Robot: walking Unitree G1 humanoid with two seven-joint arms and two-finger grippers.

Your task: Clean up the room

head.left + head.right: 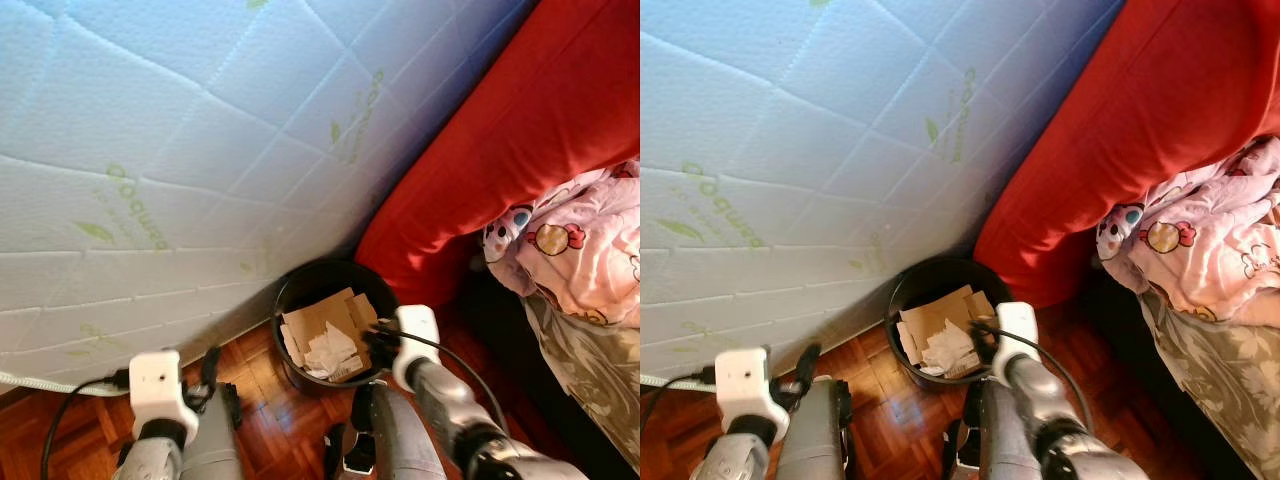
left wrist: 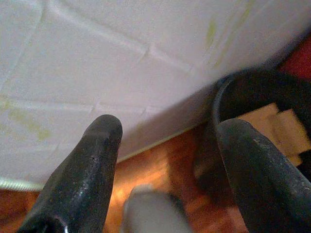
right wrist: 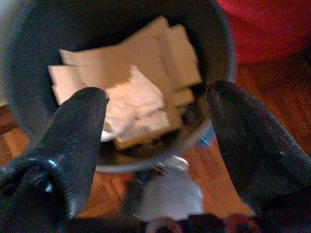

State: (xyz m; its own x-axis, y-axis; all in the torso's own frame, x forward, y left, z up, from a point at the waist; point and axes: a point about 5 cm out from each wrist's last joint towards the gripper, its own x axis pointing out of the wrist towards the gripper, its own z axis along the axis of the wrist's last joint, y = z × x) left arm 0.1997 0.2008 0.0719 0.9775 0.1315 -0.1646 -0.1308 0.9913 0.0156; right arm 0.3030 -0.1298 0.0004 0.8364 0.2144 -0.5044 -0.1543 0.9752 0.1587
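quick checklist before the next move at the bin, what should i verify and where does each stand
1. Right gripper open and empty: ok, its fingers are spread above the black bin.
2. Paper and cardboard inside the bin: ok.
3. Bin upright on the wood floor: ok.
4. Left gripper open and empty: ok, beside the mattress.
5. More litter on the floor nearby: cannot tell.
6. Room to back away from the red cushion: cannot tell.

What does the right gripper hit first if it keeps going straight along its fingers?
Most likely the white crumpled paper on the cardboard pieces inside the black bin. The right gripper is open and aimed into the bin's mouth; depth is hard to judge, so the near rim could come first.
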